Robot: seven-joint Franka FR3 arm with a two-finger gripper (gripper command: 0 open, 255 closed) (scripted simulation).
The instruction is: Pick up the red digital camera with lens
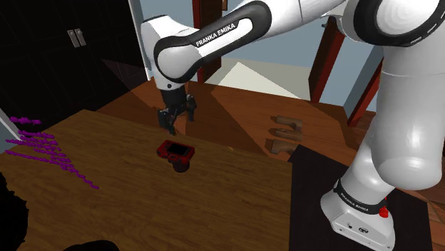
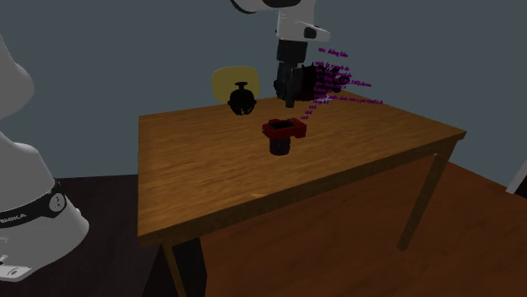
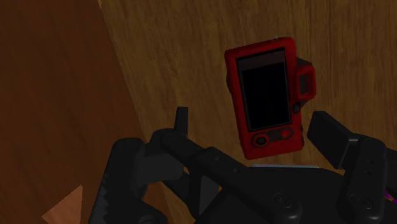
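The pincer (image 1: pixel 180 120) is hanging over the wooden bench (image 1: pixel 178 214) with its two black fingers (image 3: pixel 182 119) standing apart, clasping nothing. The white arm (image 1: pixel 214 36) is reaching down to it from above.

The red camera (image 1: pixel 176 151) is sitting on the bench right below the pincer, with a gap of air showing between the fingertips and its top. It is resting on its black lens (image 2: pixel 281 146), so the dark screen (image 3: pixel 266 89) is facing up at the pincer. In the wrist view the camera (image 3: pixel 267 95) is lying between the lines of the two fingers and a little beyond their tips, turned slightly askew to them, and neither finger is touching it. Two round red buttons are showing on the end of the camera nearest the pincer.

In the second exterior view the pincer (image 2: pixel 291 99) is hovering just above the camera (image 2: pixel 283 128). A small black object (image 2: pixel 242 99) is standing on the bench off to that view's left of the pincer, in front of a yellow chair back (image 2: pixel 226 82). A tangle of purple squiggles (image 2: pixel 334 80) is floating just behind the pincer there, and in the shoulder view it (image 1: pixel 43 146) is lying well apart from the pincer, toward that view's left.
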